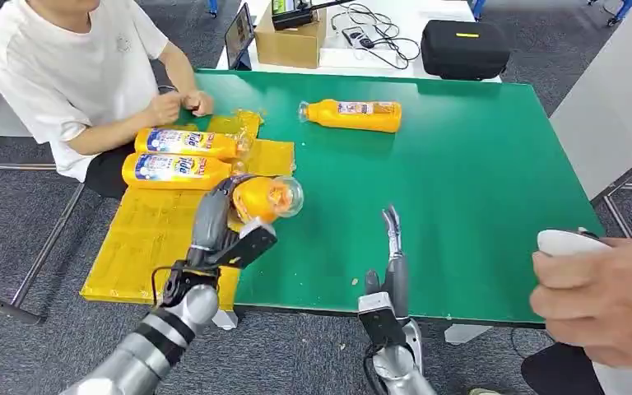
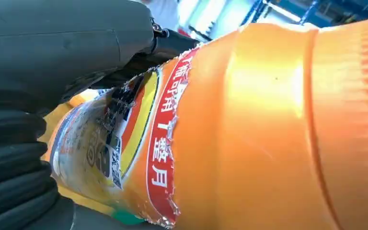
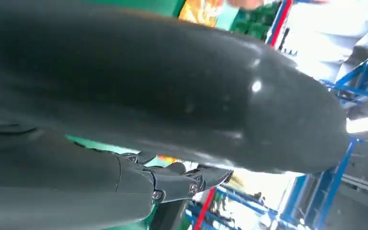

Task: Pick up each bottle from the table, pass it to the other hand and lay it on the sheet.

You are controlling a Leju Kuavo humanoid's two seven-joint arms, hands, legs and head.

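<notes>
Roughly halfway, judging by the layout: two bottles already lie side by side on the yellow sheet (image 1: 144, 239), upper one (image 1: 188, 142) and lower one (image 1: 179, 171), both w/ labels up. Left hand (image 1: 214, 222) has its fingers wrapped round a third orange bottle (image 1: 267, 197), held off the surface right at the sheet's inner edge, cap end toward the camera; the left wrist view shows its torn label close up (image 2: 158, 143) w/ dark fingers (image 2: 9, 158) pressed on it. So that one looks handed over but not yet laid down. Right hand (image 1: 392, 247) hovers above the green table (image 1: 477, 181) near the front edge, fingers straight and apart, holding nothing. One more bottle (image 1: 354, 115) lies on its side far back on the table, untouched, well apart from both hands. Left to do, I'd say: set the held one beside the pair, then fetch, pass & place the last. A person (image 1: 74, 66) sits by the sheet's far end; another person's hand (image 1: 601, 296) w/ a white object at near right
</notes>
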